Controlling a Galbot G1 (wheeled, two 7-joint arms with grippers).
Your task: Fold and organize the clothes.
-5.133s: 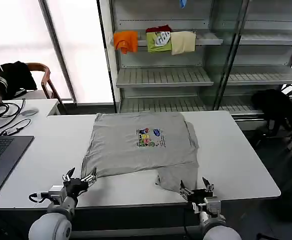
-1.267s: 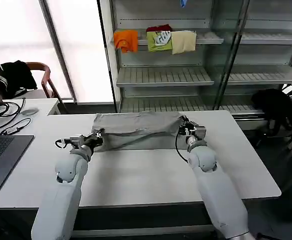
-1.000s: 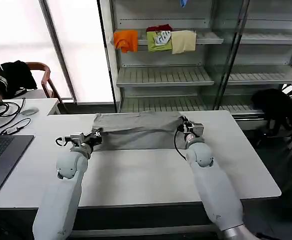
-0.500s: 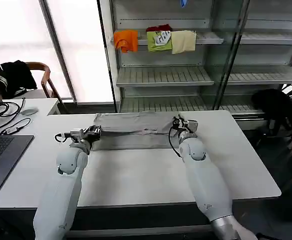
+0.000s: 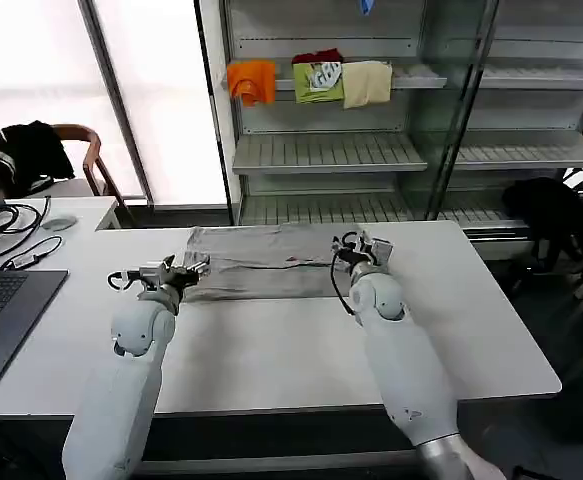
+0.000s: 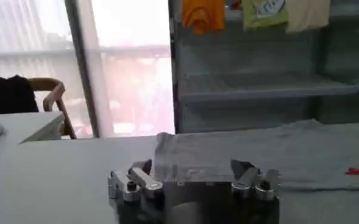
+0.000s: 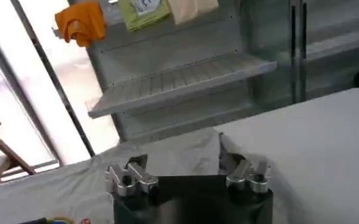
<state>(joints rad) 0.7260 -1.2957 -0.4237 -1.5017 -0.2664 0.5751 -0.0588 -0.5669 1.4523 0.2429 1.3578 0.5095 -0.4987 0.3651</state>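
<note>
The grey T-shirt [image 5: 261,262] lies folded into a wide band across the far middle of the white table [image 5: 271,350], in front of the shelving [image 5: 371,150]. The left gripper [image 5: 183,270] sits at the shirt's left end with its fingers parted, the cloth edge lying below them and not clamped. The right gripper [image 5: 359,246] sits at the shirt's right end, fingers likewise spread with nothing between them.
</note>
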